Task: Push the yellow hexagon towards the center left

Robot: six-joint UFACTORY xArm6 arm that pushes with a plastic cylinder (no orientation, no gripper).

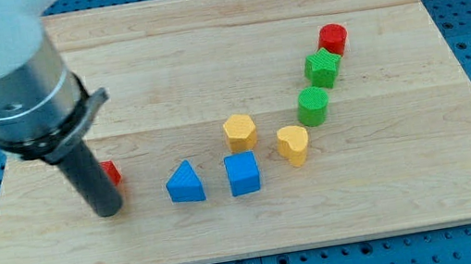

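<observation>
The yellow hexagon sits near the middle of the wooden board, just above the blue cube. My tip rests on the board at the view's lower left, well to the left of the hexagon. A red block is partly hidden behind the rod, touching or very close to it. The blue triangle lies between my tip and the blue cube.
A yellow heart-shaped block lies right of the hexagon. Two green blocks and a red cylinder run in a line up to the right. The arm's grey body covers the view's upper left.
</observation>
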